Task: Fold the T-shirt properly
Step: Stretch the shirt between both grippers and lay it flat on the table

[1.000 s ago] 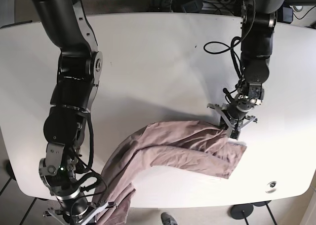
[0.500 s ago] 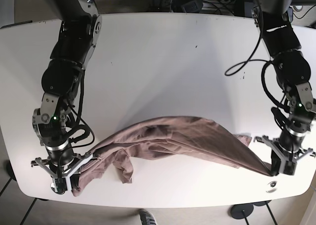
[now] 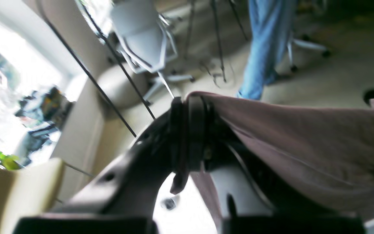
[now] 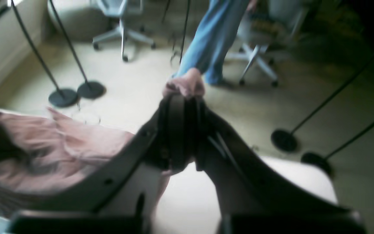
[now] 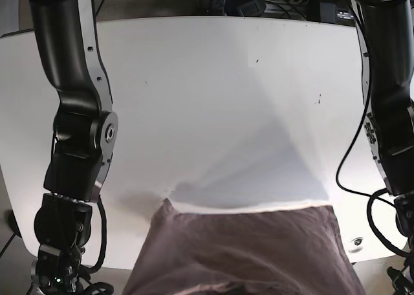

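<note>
Since the earlier frames, the T-shirt point(image 5: 246, 250) was lifted off the tabletop point(image 5: 213, 101) and now hangs between the raised grippers. Both claws, previously over the tabletop, moved out of the base view.

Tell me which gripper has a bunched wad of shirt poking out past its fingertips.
The right gripper: a small pink wad of T-shirt sticks out. At the left gripper, the cloth runs off sideways as a taut sheet.
</note>
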